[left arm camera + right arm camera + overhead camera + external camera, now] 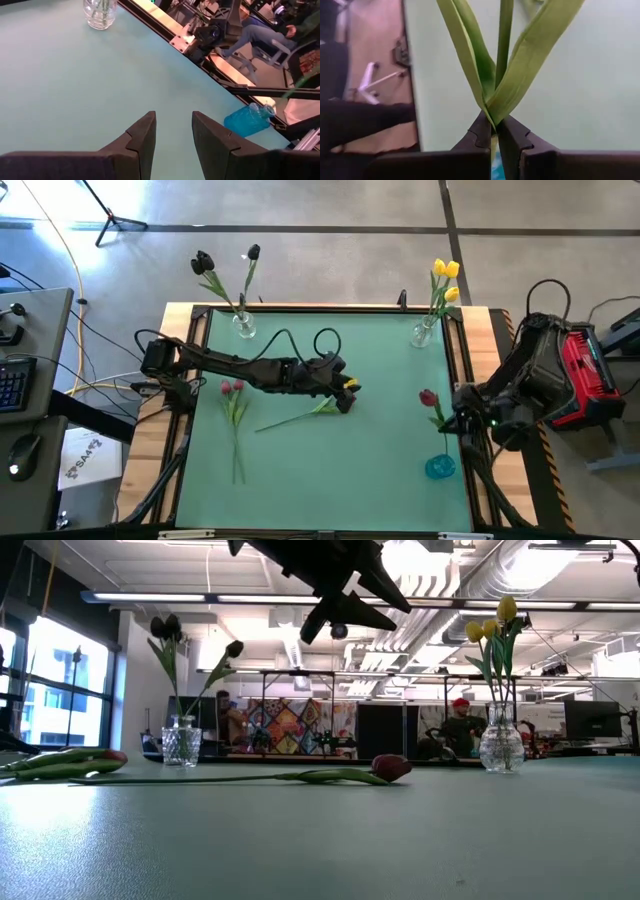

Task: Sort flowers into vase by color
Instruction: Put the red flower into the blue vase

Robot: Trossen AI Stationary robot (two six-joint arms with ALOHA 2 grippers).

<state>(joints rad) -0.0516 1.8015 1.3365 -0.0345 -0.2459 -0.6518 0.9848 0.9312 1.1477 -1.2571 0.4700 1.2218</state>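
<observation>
Flowers, thin long-stemmed tulips with green leaves, lie and stand across the green table [330, 470] I am working over. From the high view, I see three black-headed tulips [204, 263] in a clear glass vase [244, 326] at the far left corner, and yellow-headed tulips [446, 272] in a second clear glass vase [424, 333] at the far right corner. A pair of red tulips [232, 388] lies flat on the left side. Another tulip [300, 418] lies near the middle, its head hidden under my left tool [347, 392], which hangs above it. My right tool [446, 423] sits at the right edge, closed on the stem of a dark red tulip [429, 398], above a blue glass vase [439, 467].

In the low view, the middle tulip's red head [391, 768] rests on the table, with my left arm's dark tool [318, 626] well above it.

In the left wrist view, the two dark fingers [141, 141] stand partly apart with nothing between them, over bare table; the blue vase [247, 119] lies near the table's edge.

In the right wrist view, the fingers [482, 133] pinch the green stem [505, 35] where its leaves fork.
</observation>
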